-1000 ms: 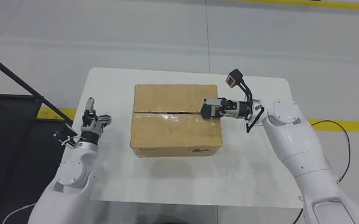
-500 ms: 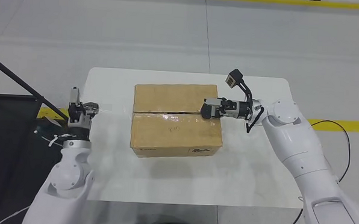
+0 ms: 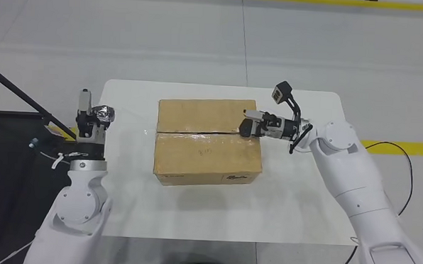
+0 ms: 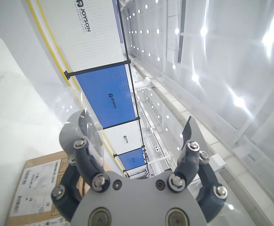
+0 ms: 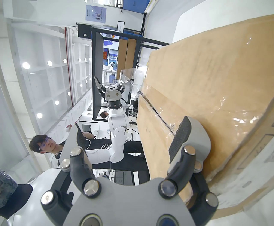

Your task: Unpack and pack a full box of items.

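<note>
A brown cardboard box (image 3: pixel 207 142) sits closed in the middle of the white table (image 3: pixel 294 199), its two top flaps meeting at a centre seam (image 5: pixel 158 115). My left gripper (image 3: pixel 93 115) stands raised beyond the box's left end, open. A strip of clear tape (image 4: pixel 90 130) clings to one of its fingers and stretches toward the box (image 4: pixel 32 182). My right gripper (image 3: pixel 246 128) is at the right end of the seam, open, with one finger (image 5: pixel 188 137) over the box top (image 5: pixel 203 75). The right wrist view shows the left gripper (image 5: pixel 109 87) far off with the tape (image 5: pixel 128 77).
Bare table lies in front of the box and to its right. A black frame and dark panel (image 3: pixel 12 144) stand off the table's left edge. People stand beyond the table in the right wrist view.
My left gripper has swung up and away to the left, from near the table to a raised pose, drawing the clear tape with it. The right gripper has shifted slightly along the box's right end.
</note>
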You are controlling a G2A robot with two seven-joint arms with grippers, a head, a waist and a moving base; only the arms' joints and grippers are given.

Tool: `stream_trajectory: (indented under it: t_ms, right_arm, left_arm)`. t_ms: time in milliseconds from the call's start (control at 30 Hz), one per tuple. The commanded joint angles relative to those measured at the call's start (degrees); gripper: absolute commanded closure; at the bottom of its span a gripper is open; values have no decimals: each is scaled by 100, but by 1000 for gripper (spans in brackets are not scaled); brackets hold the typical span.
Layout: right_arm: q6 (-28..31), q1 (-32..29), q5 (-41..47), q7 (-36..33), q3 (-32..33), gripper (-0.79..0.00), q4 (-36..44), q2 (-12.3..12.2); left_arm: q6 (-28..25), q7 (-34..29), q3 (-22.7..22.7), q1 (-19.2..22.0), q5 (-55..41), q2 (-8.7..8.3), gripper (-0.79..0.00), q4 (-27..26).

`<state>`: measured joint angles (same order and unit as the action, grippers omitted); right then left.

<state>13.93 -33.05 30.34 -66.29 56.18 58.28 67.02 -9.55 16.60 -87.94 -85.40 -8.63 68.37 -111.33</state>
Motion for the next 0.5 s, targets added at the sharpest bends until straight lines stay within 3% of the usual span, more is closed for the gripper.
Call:
stream_trajectory:
  t_ms: [0,467]
  right_arm:
    - [-90,-29,-15,-26,50,-785,38,-18]
    - [-101,-317,-25,-151,456,-785,378,-141]
  left_arm:
    - [44,-20,29,41,67,13,-785,-61]
    - [348,-224,451,497,344,127,-785,-353]
